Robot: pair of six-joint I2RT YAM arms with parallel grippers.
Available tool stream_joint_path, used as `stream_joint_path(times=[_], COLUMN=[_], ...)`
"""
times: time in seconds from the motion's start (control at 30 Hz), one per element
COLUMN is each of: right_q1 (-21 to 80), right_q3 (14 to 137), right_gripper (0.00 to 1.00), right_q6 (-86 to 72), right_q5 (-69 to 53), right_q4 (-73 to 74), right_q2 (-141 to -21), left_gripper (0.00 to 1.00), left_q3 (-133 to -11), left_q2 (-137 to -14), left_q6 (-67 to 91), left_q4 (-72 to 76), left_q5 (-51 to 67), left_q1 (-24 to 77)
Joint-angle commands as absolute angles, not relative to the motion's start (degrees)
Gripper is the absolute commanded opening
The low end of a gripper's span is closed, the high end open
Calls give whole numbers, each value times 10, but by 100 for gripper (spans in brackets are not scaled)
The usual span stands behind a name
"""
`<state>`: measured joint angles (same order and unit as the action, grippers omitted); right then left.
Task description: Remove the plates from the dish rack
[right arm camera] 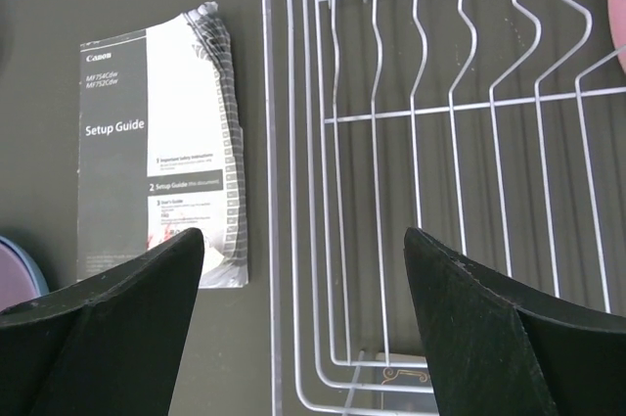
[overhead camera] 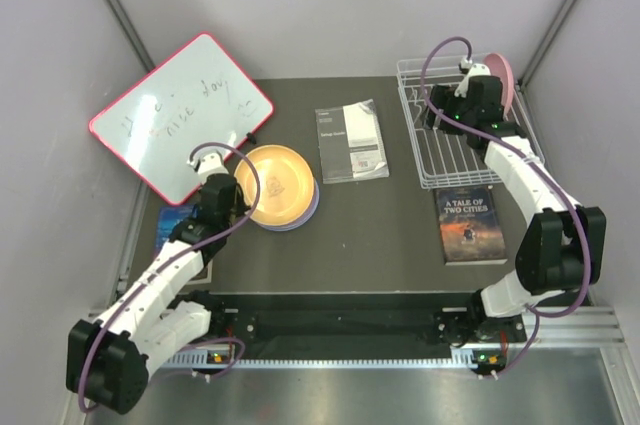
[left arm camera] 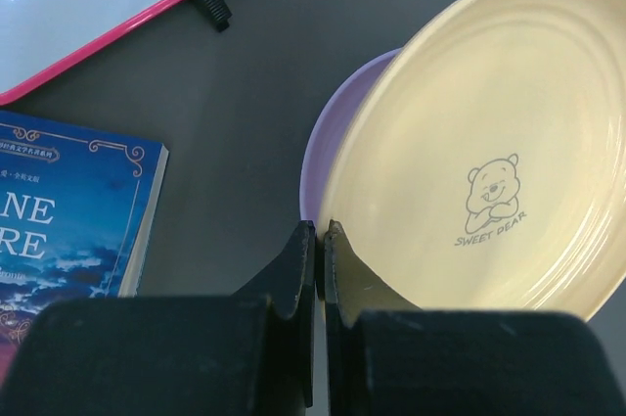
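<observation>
The round pink plastic plate (overhead camera: 503,80) stands on edge at the far right end of the white wire dish rack (overhead camera: 432,173), which sits at the far right of the dark table (overhead camera: 390,235). The rest of the rack's slots show only bare wire.

My right arm bends up from its base and reaches out over the rack. My right claw (right arm camera: 303,240) hangs above the rack's left side, pointing left and slanting down, spread wide with nothing between the fingers and well apart from the pink plate.

The round orange plastic plate (left arm camera: 489,132), printed with a small bear, is tipped up over the round lavender plastic plate (left arm camera: 328,142) left of the table's middle. My left arm stretches forward, low, from its base. My left claw (left arm camera: 320,235) is closed on the left rim of the orange plate. It touches the rim.

A white setup guide booklet (overhead camera: 351,141) lies between the lavender plate and the rack. A dark paperback (overhead camera: 469,223) lies near the rack's near edge, a blue book (left arm camera: 59,210) lies left of my left claw, and a pink-framed whiteboard (overhead camera: 180,110) lies beyond it.
</observation>
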<state>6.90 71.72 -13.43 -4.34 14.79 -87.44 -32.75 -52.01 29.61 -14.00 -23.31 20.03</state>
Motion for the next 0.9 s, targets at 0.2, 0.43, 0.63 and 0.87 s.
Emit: stream_joint_path(times=[0.2,0.43,0.63,0.87], right_q1=[71,72,71,71], right_q3=[744,744,746,753], right_gripper=[84,85,86,87], right_q6=[-124,-123,-117,-103], right_q5=[-44,-60,-47,-4], right_q4=[127,130,135,143], right_q2=[-853,-850,-844,-837], left_gripper=[0,0,30,75], left_q3=[-312,-307,-309,-320], left_q2=[-564,-611,-631,-624], left_q6=[298,302,302,290], left_q4=[-86,-51,-39,-43], left_q5=[-226,-208,-199,-205], left_q1=[200,200,200,200])
